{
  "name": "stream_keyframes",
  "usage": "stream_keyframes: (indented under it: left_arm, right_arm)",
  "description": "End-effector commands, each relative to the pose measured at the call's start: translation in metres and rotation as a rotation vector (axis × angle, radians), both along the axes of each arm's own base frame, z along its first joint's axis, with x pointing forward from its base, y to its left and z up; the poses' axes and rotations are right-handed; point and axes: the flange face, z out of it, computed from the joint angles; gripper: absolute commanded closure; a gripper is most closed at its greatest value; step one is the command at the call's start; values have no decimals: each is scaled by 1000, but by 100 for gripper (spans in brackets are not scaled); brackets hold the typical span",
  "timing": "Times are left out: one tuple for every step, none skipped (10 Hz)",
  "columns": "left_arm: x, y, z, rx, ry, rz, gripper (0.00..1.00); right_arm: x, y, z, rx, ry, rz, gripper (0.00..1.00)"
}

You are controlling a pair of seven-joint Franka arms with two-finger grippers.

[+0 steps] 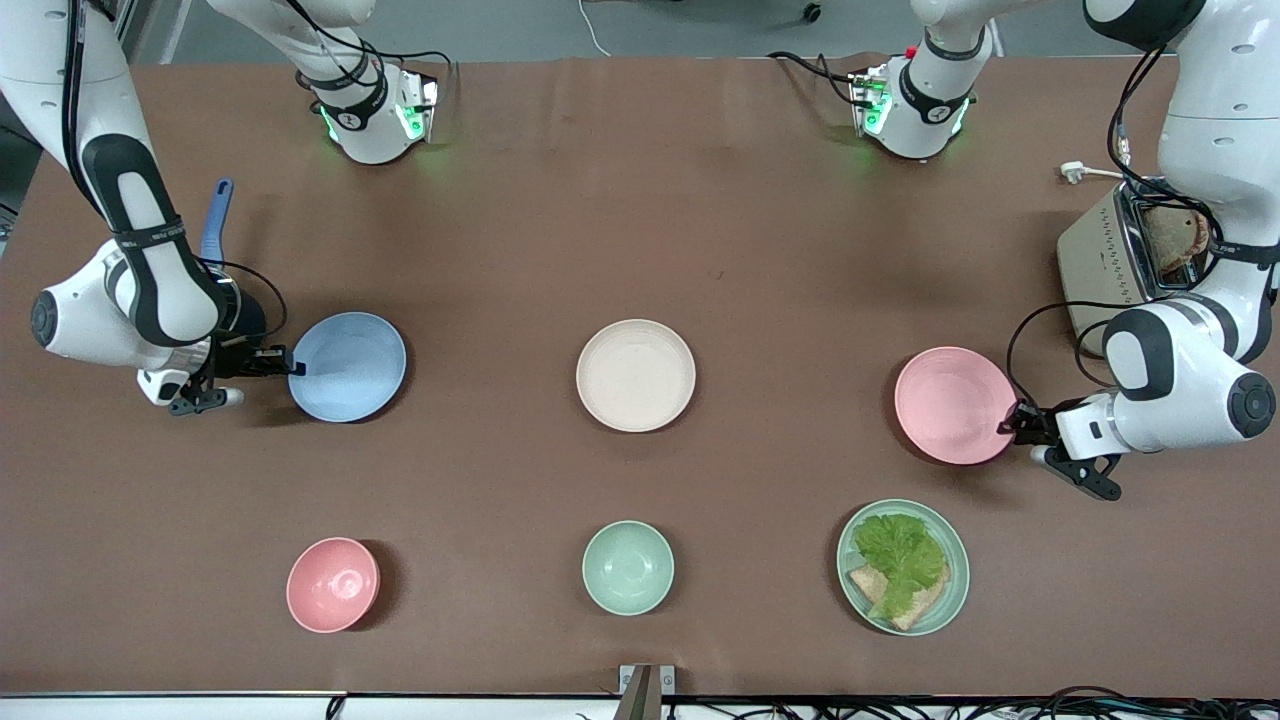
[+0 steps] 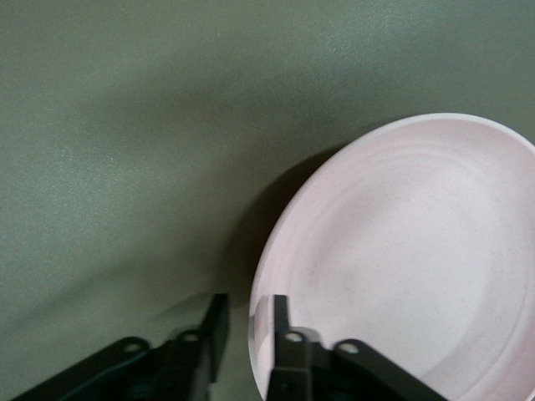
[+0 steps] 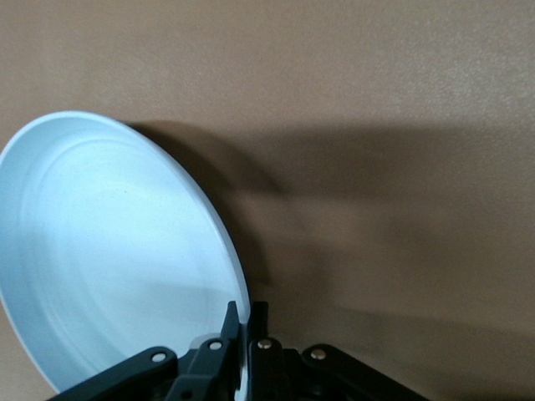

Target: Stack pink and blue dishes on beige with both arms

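1. Nothing is stacked yet. The beige plate (image 1: 636,375) sits bare in the middle of the table (image 1: 640,200), with no dish on it.
2. The right gripper (image 1: 283,366) is clamped on the rim of the blue plate (image 1: 347,366) at the right arm's end of the table. In the right wrist view its fingers (image 3: 261,334) pinch the thin edge, one on each face of the rim.
3. The left gripper (image 1: 1018,420) has the rim of the pink plate (image 1: 954,405) between its fingers at the left arm's end of the table. In the left wrist view one finger (image 2: 279,322) lies against the rim while the other (image 2: 216,330) stands just off it, so I judge this grip not quite closed.
4. The pink plate still looks flat on the table, though whether the blue one has left the table I cannot tell.
5. Still to do, by my reckoning: carry one plate over the beige one, set it down, then place the second on top.
6. All three plates are wide, shallow, round and matte, of matching size, with faint rings inside, so they should nest neatly.
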Motion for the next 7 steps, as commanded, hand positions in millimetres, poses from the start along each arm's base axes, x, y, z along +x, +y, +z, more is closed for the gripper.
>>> stream_keyframes:
  left_arm:
    - [1, -1, -11, -9, -9, -12, 100]
    - [3, -6, -3, -10, -18, -20, 100]
    - [7, -24, 18, -25, -36, -24, 100]
    - [10, -41, 37, -29, -40, 1, 100]
    - [12, -68, 53, -44, -25, 37, 100]
    - [11, -98, 75, -50, -10, 80, 100]
    - [9, -136, 88, -61, 18, 123, 100]
  right_arm:
    - [18, -6, 31, 70, 32, -37, 100]
    - [29, -14, 48, 73, 34, -49, 100]
    - [40, -20, 70, 82, 42, -63, 100]
    - [50, -29, 96, 89, 65, -83, 100]
    - [62, -31, 126, 61, 101, -81, 100]
    - [72, -33, 153, 22, 120, -88, 100]
    - [79, -31, 178, 5, 125, -113, 100]
